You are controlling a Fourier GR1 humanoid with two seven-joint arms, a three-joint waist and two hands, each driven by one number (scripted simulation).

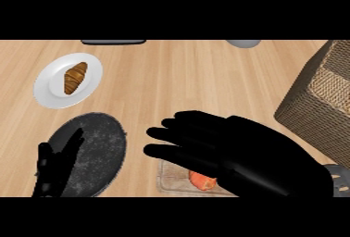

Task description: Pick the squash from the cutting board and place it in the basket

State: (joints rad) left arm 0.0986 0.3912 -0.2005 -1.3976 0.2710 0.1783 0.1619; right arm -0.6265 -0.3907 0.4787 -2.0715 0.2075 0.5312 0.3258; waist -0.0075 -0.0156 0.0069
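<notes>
right hand (253, 157): open, fingers stretched out and a bit spread, pointing left. Not holding anything as far as I can see. It hangs right over the near-middle of the tabletop (191, 78).
squash (202, 180): basically straight under that hand. Only a small orange bit pokes out below the fingers at the near edge, so it's down from the hand, not off to a side.
squash long axis: honestly can't tell, the hand hides most of it.
cutting board (172, 178): pale slab under the squash, with just its left part showing past the fingers.
which hand is nearer: the right one, easily. My guess is the next move is a straight drop and close, no sideways reach needed.
basket (321, 106): woven, at the right edge, farther back than the hand. So the carry would go right and away.
left hand (54, 169): resting near left, fingers up and relaxed, over a dark round plate (103, 139). Well apart from the squash.
other stuff: white plate (48, 92) with a croissant (75, 77) at far left, out of the way.
</notes>
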